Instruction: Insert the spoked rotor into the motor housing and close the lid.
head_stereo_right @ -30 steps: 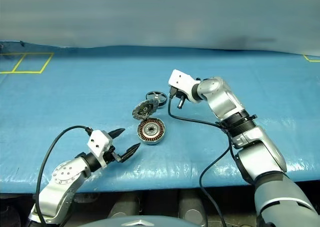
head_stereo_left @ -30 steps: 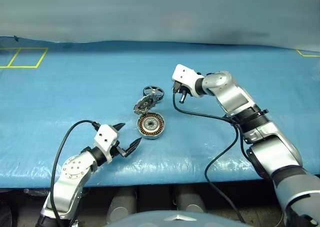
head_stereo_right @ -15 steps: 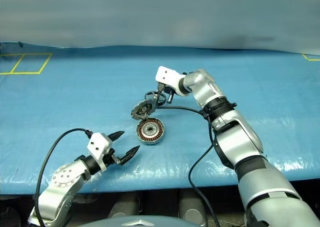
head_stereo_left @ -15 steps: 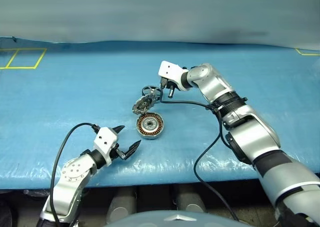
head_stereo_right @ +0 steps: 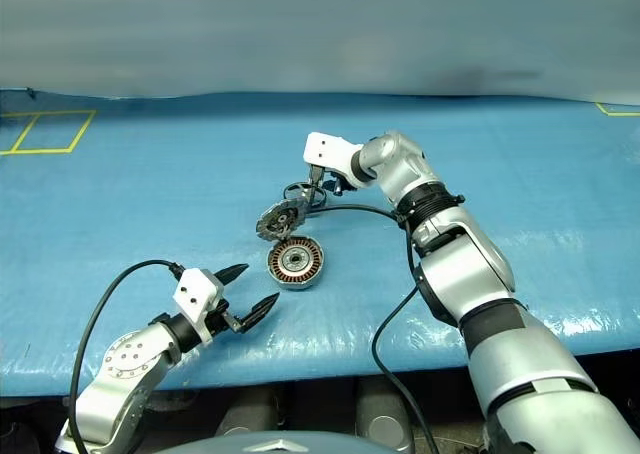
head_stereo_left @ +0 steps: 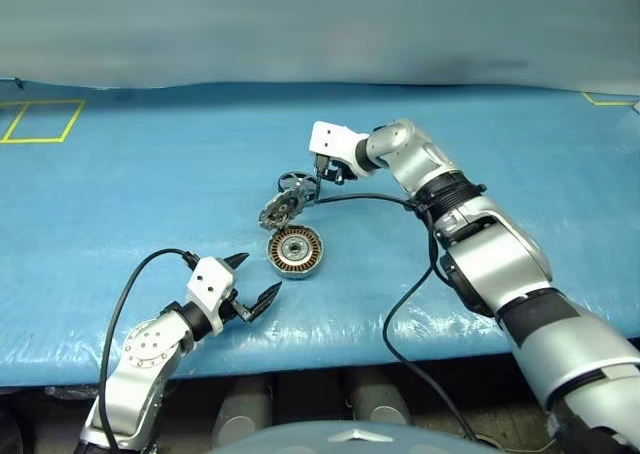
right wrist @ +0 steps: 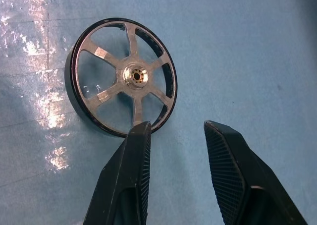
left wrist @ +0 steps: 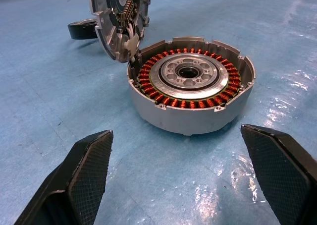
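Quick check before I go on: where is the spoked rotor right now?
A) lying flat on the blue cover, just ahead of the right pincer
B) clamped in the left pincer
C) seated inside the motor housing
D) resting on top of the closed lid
A: the spoked rotor lies flat on the blue cover, with the right pincer part open just short of its rim; the motor housing shows bare windings, its lid tilted up.

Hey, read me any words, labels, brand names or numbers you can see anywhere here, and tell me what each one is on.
No readable text in any view.
The spoked rotor: no marking visible.
The motor housing: bare metal and copper windings, no label visible.
The lid: the fine detail on its inner face is too small to tell whether it is lettering.
Yellow lines on the blue table cover: plain outlines, no characters.
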You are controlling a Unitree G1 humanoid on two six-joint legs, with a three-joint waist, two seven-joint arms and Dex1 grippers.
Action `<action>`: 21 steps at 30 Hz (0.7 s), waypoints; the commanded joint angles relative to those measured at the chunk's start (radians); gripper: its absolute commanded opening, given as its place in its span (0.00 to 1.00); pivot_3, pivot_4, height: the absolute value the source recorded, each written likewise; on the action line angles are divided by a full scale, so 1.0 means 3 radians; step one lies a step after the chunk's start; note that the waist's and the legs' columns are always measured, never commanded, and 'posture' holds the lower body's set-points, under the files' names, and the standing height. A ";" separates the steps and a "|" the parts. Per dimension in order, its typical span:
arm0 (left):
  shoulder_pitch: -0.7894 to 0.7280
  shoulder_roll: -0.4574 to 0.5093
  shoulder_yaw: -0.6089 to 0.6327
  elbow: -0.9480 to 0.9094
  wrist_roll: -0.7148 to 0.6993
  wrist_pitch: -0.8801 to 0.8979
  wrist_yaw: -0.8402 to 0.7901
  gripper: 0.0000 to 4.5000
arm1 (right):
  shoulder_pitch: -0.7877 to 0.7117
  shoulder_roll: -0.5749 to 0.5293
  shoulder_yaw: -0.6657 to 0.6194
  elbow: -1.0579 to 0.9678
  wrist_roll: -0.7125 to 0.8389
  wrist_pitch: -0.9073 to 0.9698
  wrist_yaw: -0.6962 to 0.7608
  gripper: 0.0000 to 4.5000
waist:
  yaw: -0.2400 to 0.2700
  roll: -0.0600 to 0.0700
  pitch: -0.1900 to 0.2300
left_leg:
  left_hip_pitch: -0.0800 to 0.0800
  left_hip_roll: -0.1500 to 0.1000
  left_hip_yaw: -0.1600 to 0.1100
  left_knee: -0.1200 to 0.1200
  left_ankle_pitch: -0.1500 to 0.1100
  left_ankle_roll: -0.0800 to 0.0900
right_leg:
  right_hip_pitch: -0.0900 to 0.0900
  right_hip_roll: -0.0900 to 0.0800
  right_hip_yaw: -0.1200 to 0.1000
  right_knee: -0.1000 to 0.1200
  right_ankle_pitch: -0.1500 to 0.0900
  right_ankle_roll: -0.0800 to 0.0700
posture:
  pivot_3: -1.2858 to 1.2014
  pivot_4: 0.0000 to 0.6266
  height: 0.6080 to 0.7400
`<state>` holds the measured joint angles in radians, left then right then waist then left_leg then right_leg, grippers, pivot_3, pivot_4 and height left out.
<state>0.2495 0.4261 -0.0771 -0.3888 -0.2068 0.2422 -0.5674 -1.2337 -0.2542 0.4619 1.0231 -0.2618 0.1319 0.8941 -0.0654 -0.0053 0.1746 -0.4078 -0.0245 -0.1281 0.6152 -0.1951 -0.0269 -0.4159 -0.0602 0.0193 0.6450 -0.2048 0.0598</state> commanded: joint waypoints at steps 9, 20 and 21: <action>0.0070 -0.0055 0.0010 -0.0067 0.0012 -0.0115 0.0050 1.00 | -0.0242 0.0184 -0.0157 0.0361 -0.0046 -0.0158 0.0058 0.40 | -0.0003 0.0002 0.0001 | 0.0001 0.0000 0.0000 -0.0001 0.0000 0.0000 | 0.0000 0.0000 0.0001 0.0000 0.0000 -0.0001 | 0.52 0.24 1.00; 0.0133 -0.0063 -0.0001 -0.0093 0.0019 -0.0143 0.0086 1.00 | -0.0262 0.0274 -0.0206 0.0524 -0.0109 -0.0209 0.0027 0.40 | -0.0007 0.0003 0.0002 | 0.0002 0.0000 0.0000 -0.0001 0.0000 0.0000 | 0.0000 0.0001 0.0001 0.0002 0.0000 -0.0001 | 0.52 0.24 1.00; 0.0136 -0.0065 -0.0003 -0.0098 0.0020 -0.0143 0.0090 1.00 | -0.0259 0.0280 -0.0213 0.0539 -0.0110 -0.0207 0.0025 0.40 | -0.0007 0.0003 0.0002 | 0.0002 0.0000 0.0000 -0.0001 0.0000 -0.0001 | 0.0000 0.0001 0.0001 0.0002 0.0000 -0.0001 | 0.52 0.24 1.00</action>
<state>0.2879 0.4114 -0.0807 -0.3888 -0.2017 0.2256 -0.5451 -1.2753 -0.1751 0.4216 1.1874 -0.2954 0.0886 0.9080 -0.0676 -0.0043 0.1751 -0.4072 -0.0245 -0.1281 0.6150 -0.1950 -0.0270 -0.4158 -0.0600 0.0197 0.6456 -0.2047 0.0595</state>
